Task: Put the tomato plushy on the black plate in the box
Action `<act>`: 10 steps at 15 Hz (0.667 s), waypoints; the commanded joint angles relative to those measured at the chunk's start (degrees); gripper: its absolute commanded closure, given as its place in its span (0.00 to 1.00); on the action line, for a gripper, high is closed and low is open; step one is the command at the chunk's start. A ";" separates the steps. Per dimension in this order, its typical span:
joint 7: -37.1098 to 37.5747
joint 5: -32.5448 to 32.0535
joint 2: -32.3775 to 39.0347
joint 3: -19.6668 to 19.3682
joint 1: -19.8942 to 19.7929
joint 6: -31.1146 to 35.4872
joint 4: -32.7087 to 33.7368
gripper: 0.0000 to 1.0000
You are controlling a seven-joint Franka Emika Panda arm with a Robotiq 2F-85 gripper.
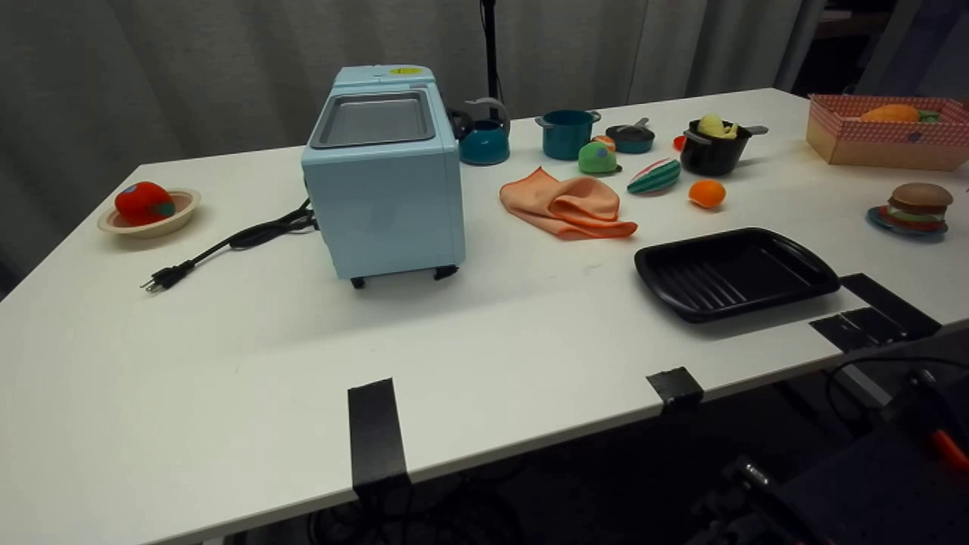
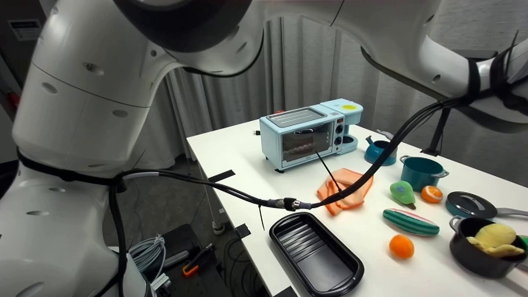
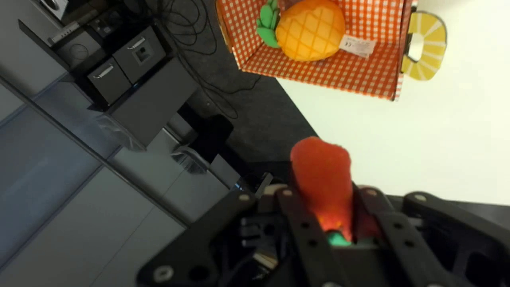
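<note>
The tomato plushy [image 3: 324, 175], red with a bit of green, is squeezed between the fingers of my gripper [image 3: 329, 192] in the wrist view. My gripper is shut on it, with the box ahead at the top of the wrist view. The box [image 3: 368, 81] has a red checked lining and holds a pineapple plushy [image 3: 312, 30]. In an exterior view the box [image 1: 893, 151] stands at the far right. The black plate [image 1: 746, 269] lies bare near the table's front edge; it also shows in an exterior view [image 2: 319, 258]. My gripper is outside both exterior views.
A blue toaster oven [image 1: 386, 204] stands on the table. An orange cloth [image 1: 568, 204], a watermelon toy [image 1: 655, 176], an orange [image 1: 707, 194], a black pot [image 1: 711, 155] and a burger toy [image 1: 916, 206] lie about. A red toy [image 1: 142, 203] sits on a tan plate [image 1: 185, 208].
</note>
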 commanded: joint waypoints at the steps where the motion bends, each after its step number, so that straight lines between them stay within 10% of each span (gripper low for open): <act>1: 11.05 -2.64 2.68 -4.87 1.22 5.38 2.19 0.55; 10: 26.23 -7.59 2.98 -10.16 7.06 9.97 -1.33 0.00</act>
